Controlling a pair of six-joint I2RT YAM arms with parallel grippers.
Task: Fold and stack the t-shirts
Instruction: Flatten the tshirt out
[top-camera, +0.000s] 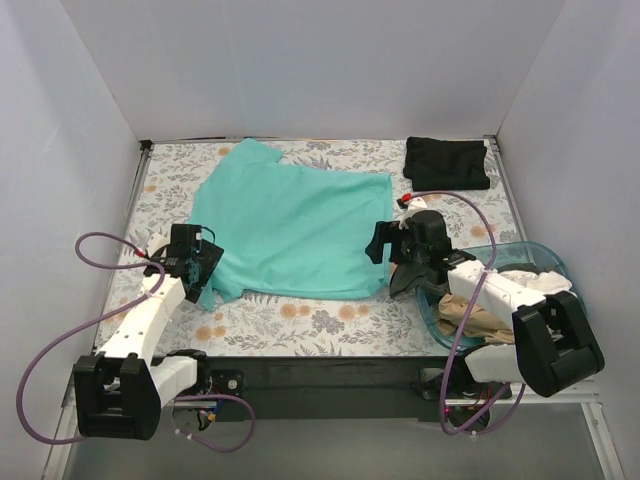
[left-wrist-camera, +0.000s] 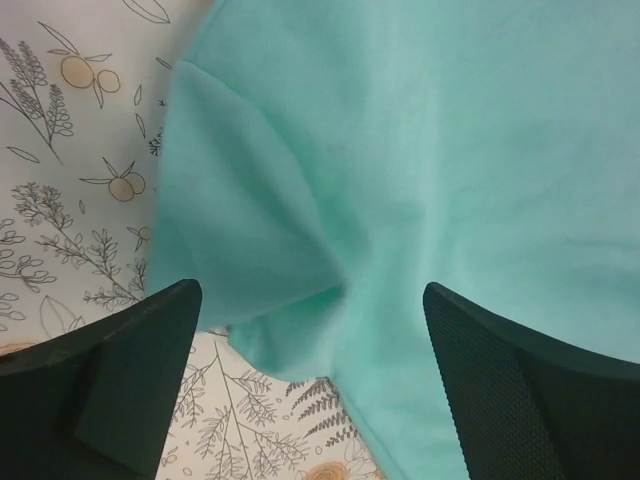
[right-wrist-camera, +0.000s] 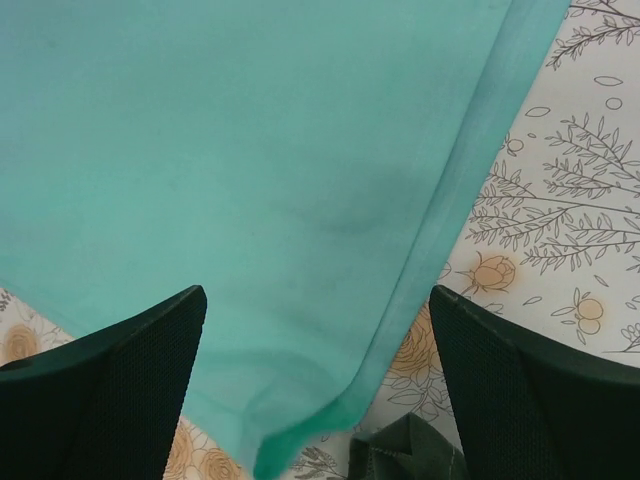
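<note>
**Teal shirt** (top-camera: 295, 225): spread flat mid-table on the floral cloth (top-camera: 300, 320), unfolded, its collar end towards the far left. The near-left sleeve (left-wrist-camera: 240, 230) is bunched in a soft crease. The right-hand hem (right-wrist-camera: 450, 220) lies straight and ends in a near corner.

**Black shirt** (top-camera: 447, 162): folded into a compact block at the far right corner, well apart from the teal shirt. Judged to be the start of the stack.

**Basket** (top-camera: 533, 247): blue, at the near right, partly under the right arm. It holds a tan shirt (top-camera: 470, 318) and a white shirt (top-camera: 535, 283), both crumpled.

**Left gripper** (left-wrist-camera: 310, 300): jaws spread wide, nothing held. It hangs over the sleeve at the shirt's near-left edge. Whether the fingers touch the fabric cannot be told.

**Right gripper** (right-wrist-camera: 318, 300): jaws spread wide, nothing held. It hangs over the near-right corner, with the hem running between the fingers.

**Step in hand (judged)**: the release of the teal shirt after spreading it, with each gripper opening over one end of the near edge. One shirt looks done, one is on the table and at least two wait in the basket.

**Next move calls for (judged)**: both grippers to move away, still open, from the near edge towards the shirt's far side. They should do so without dragging the shirt askew.
</note>
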